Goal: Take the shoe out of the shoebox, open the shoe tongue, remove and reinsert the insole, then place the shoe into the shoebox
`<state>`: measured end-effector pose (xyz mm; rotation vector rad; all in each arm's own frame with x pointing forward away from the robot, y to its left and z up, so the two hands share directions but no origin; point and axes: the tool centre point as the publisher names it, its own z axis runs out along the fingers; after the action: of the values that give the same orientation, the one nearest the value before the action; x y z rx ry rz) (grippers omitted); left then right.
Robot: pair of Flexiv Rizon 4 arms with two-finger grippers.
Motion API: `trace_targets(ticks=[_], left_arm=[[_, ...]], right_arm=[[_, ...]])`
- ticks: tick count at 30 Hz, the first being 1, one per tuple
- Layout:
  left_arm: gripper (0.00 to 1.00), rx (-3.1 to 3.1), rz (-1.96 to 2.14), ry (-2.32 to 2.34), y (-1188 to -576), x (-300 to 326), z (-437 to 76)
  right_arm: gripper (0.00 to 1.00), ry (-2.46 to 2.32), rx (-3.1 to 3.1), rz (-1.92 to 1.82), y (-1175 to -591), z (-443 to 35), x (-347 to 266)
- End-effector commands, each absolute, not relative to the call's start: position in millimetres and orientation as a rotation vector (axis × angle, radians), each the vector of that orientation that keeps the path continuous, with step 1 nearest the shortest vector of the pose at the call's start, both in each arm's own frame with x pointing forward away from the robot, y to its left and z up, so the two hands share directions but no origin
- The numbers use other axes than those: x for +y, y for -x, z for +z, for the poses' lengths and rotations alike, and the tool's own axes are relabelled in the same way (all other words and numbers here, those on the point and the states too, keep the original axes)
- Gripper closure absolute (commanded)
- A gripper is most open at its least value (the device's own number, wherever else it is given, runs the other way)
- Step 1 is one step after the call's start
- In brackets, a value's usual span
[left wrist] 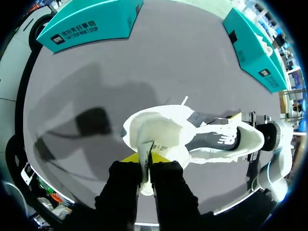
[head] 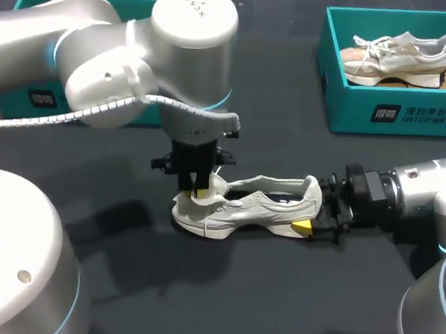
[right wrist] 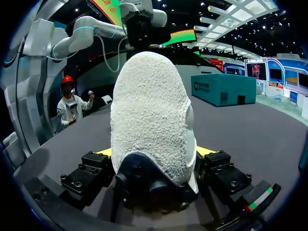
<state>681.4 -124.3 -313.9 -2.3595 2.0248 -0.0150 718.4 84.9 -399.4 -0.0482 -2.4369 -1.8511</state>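
A white sneaker (head: 251,206) stands upright on the dark table, toe toward my left arm. My left gripper (head: 197,188) points straight down over its front. In the left wrist view this gripper (left wrist: 147,161) is shut on the thin white tongue (left wrist: 161,132), which is pulled up. My right gripper (head: 311,218) comes in low from the right, and its fingers clasp the heel from both sides. The padded heel (right wrist: 149,110) fills the space between the right gripper (right wrist: 154,153) fingers. The insole is visible.
A teal shoebox (head: 393,117) at the back right holds a second sneaker (head: 400,57). Another teal box (head: 30,102) lies at the back left, partly hidden behind my left arm.
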Motion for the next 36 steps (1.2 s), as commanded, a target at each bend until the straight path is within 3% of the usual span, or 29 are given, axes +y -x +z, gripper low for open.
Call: trace_targets(ticks=[1, 4, 10, 24, 36], left_arm=[[0.76, 2.074, -0.121, 2.412, -682.1, -113.9, -321.9], [0.66, 2.075, -0.108, 2.414, -680.7, -111.9, -325.5], [0.58, 2.088, -0.059, 2.389, -677.6, -107.3, -331.8], [0.52, 2.101, 0.078, 2.335, -680.7, -94.8, -355.1], [0.51, 2.232, -0.154, 2.171, -673.3, -111.2, -286.8]], right_arm=[[1.0, 0.049, -2.439, -1.849, -718.9, -400.7, 82.1], [1.0, 0.049, -2.439, -1.849, -718.9, -400.7, 82.1], [1.0, 0.049, -2.439, -1.849, -718.9, -400.7, 82.1], [1.0, 0.049, -2.439, -1.849, -718.9, -400.7, 82.1], [1.0, 0.049, -2.439, -1.849, -718.9, -400.7, 82.1]])
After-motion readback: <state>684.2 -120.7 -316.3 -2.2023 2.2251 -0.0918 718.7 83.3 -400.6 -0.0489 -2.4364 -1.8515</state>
